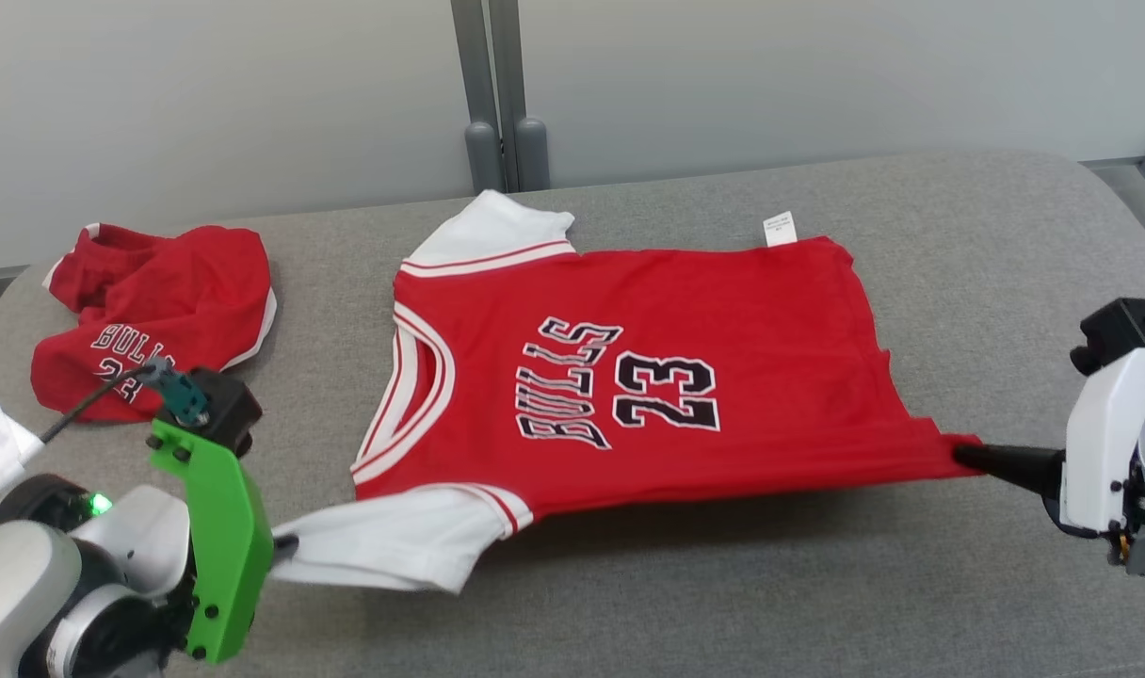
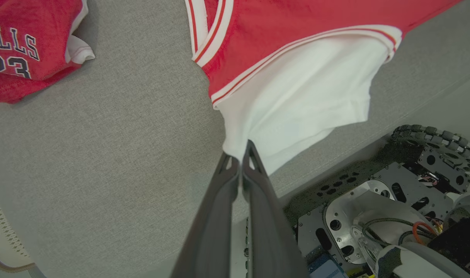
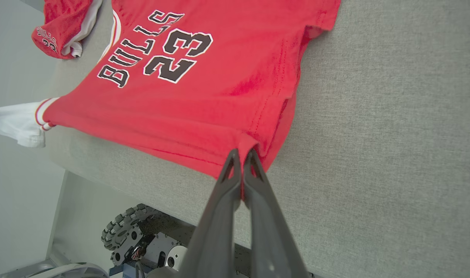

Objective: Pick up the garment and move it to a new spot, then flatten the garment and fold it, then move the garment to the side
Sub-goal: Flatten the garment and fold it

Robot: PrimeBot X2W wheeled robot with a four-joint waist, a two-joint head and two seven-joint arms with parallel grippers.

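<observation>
Surface: grey fabric tabletop (image 1: 987, 245); pale wall (image 1: 205, 104) at twelve o'clock.
Jersey (image 1: 648, 377): red, spread at centre.
My left pincer (image 2: 240, 156): clenched on white sleeve (image 2: 297, 96), seven o'clock.
My right pincer (image 3: 242, 158): clenched on hem (image 3: 258, 139), four o'clock.

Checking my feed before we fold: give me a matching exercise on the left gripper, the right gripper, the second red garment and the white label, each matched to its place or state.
Things:
1. left gripper
2. right gripper
3. second red garment
4. white label

Places or states:
A. shut on the jersey's red hem corner
B. bunched up at the table's left end
C. shut on the jersey's white sleeve
D. sticking out past the jersey's far edge

Pairs: 1-C, 2-A, 3-B, 4-D.
</observation>
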